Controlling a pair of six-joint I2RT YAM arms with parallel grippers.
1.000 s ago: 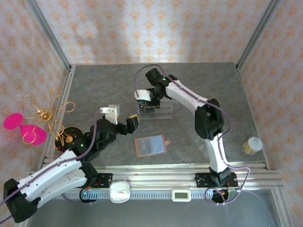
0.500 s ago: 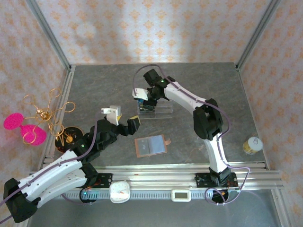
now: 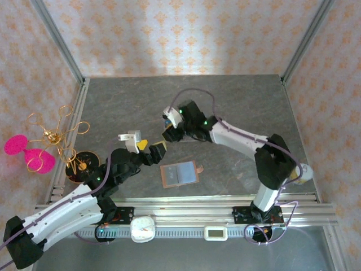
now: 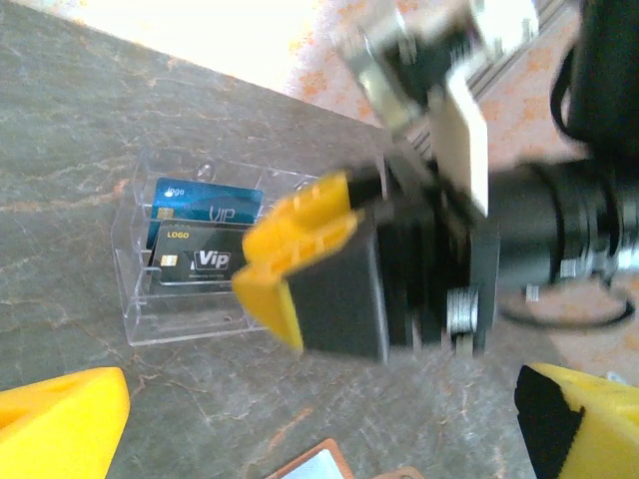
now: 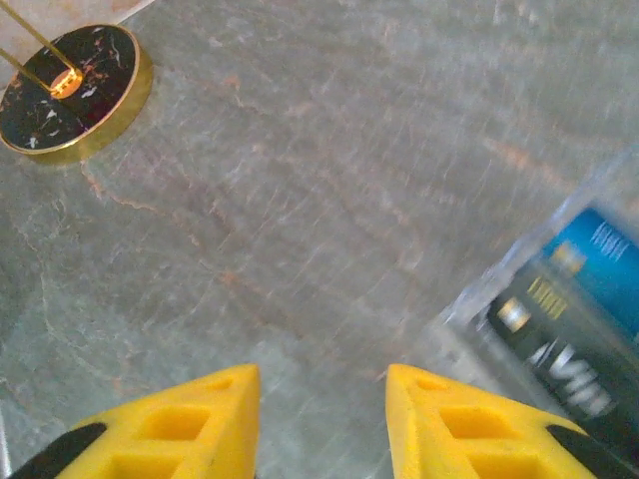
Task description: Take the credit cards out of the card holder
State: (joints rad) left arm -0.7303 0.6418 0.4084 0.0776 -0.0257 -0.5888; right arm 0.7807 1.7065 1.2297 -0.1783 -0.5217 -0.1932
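cards: the bright blue card [image 4: 207, 200] and the dark card [image 4: 199, 260] stand in the clear rack [image 4: 185, 324], blue in the step behind, dark in the step in front; both are out of the card holder.
card holder: the card holder [image 3: 179, 174] lies open and flat on the table [image 3: 237, 101], pale pocket up, tab on its right, near the arm bases and well apart from the rack.
right gripper: the right gripper [image 5: 321, 374] hangs over bare table just beside the rack, jaws parted with nothing between them.
left gripper: the left gripper [image 3: 151, 147] hovers just left of the card holder, jaws wide apart and empty.
changed: a second ago the right gripper was over the rack at the cards; it has since drawn off to the left and the arm's elbow has swung out to the right and lower. the left gripper has eased slightly forward. the card holder has not moved.
hard to see: from above the right arm covers the rack and cards; the right wrist view is blurred and cuts the cards at its edge; the left wrist view catches only a corner of the holder.
around: a round black-and-gold base [image 5: 70, 90] carries a gold wire stand [image 3: 53, 134] at the left edge; a pale bottle [image 3: 304, 171] sits partly behind the right elbow.
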